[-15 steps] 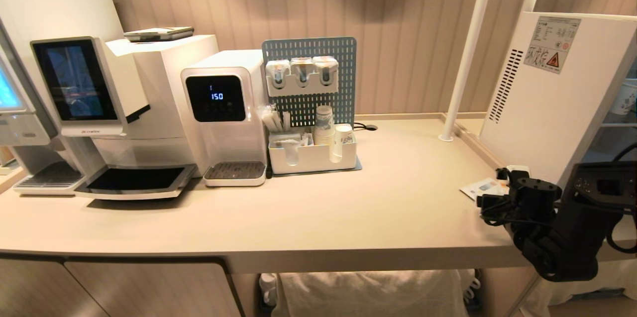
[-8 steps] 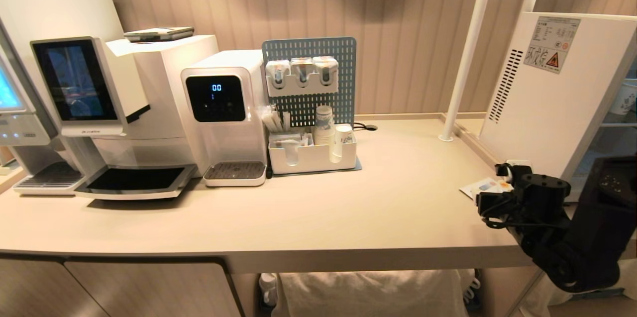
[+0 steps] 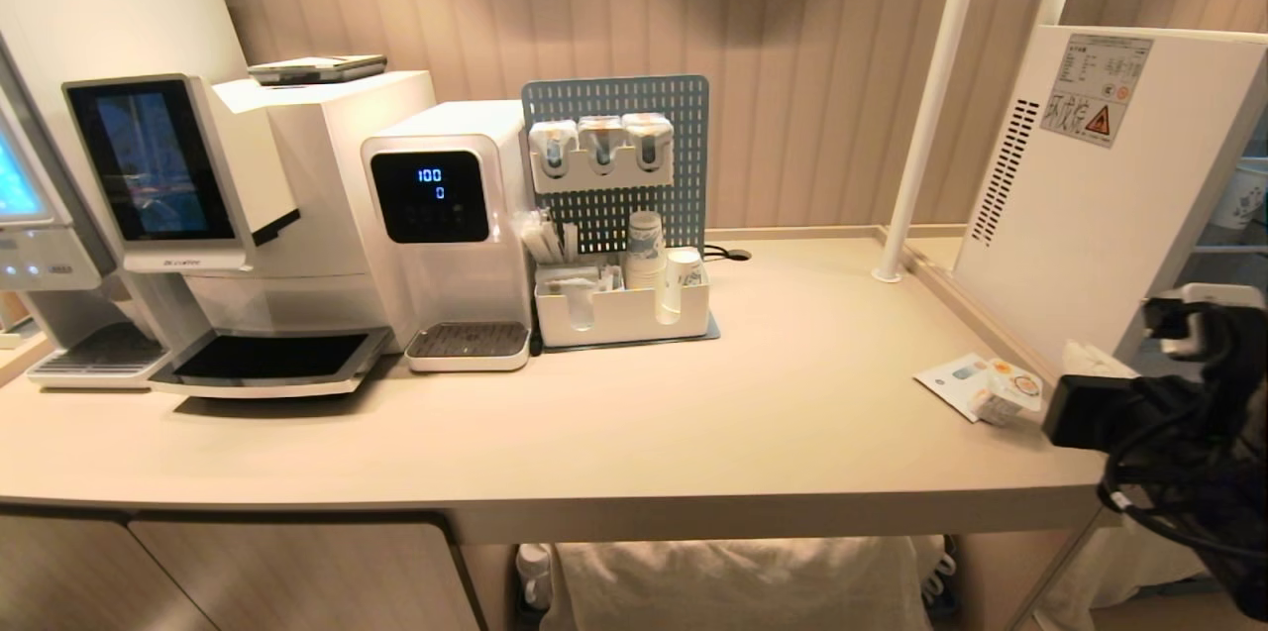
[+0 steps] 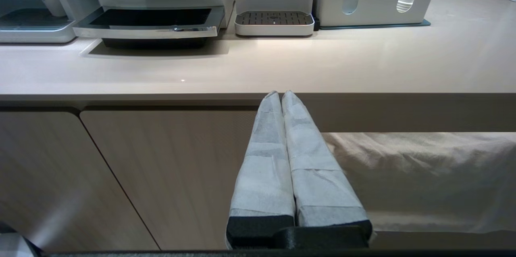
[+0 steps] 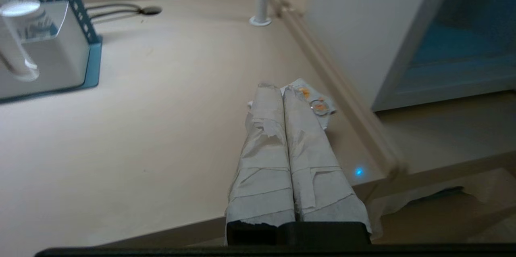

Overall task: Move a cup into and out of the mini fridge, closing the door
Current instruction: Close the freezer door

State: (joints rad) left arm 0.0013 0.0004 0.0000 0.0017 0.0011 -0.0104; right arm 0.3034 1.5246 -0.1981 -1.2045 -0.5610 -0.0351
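Observation:
The cup [image 3: 1004, 393], a small white pot with an orange lid, rests on a printed card [image 3: 953, 379] at the counter's right end, beside the mini fridge [image 3: 1080, 205]. In the right wrist view the cup's lid [image 5: 321, 107] peeks out past the fingertips. My right gripper [image 3: 1082, 356] [image 5: 282, 86] hangs just right of the cup, shut and empty, clear of it. The door [image 5: 455, 47] shows as a bluish glass front and looks flush with the fridge [image 5: 354, 27]. My left gripper [image 4: 281, 92] is shut and parked below the counter edge.
A coffee machine [image 3: 198, 215], a water dispenser [image 3: 446, 235] and a white organizer [image 3: 624, 309] holding paper cups before a blue pegboard line the back. A white pole [image 3: 926, 106] stands left of the fridge. The counter's front edge [image 3: 693, 502] has cloth beneath it.
My right arm has drawn back to the right, away from the card, which uncovers the cup. Its fingers have gone from open to shut. The left arm has stayed still.

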